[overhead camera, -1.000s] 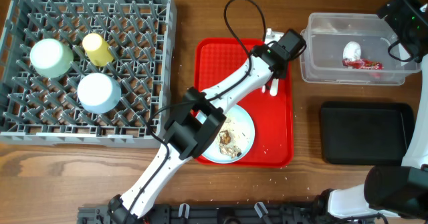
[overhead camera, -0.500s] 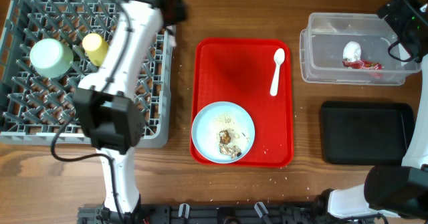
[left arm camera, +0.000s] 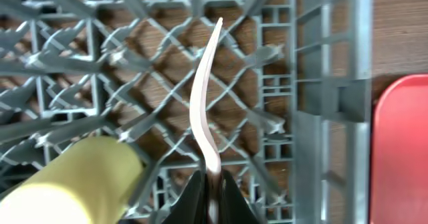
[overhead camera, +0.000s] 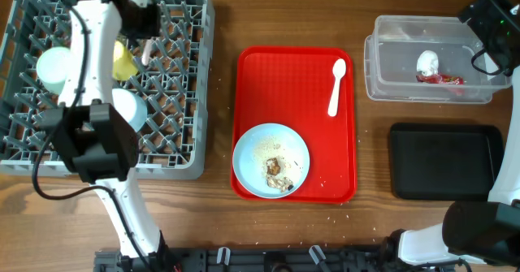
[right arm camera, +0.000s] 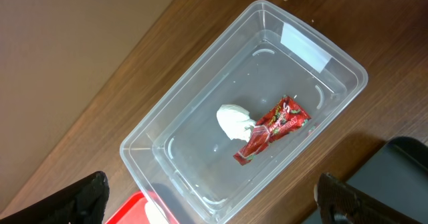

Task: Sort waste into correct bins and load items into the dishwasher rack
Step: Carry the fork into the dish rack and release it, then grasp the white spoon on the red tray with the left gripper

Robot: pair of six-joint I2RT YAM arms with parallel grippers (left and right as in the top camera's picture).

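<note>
Over the rack (left arm camera: 361, 83), curved white fork (left arm camera: 200, 97)

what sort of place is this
Probably a lab bench staged for dish clearing, not a real kitchen: a dishwasher rack, a red tray with a dirty plate and a clear tub sit on one wooden table.

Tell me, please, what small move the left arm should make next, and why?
Probably lower a little and open the left claw to let the fork go. The claw is shut on the fork's handle and holds it over the rack, beside the yellow cup and above open grid cells, so it looks ready to release.
</note>
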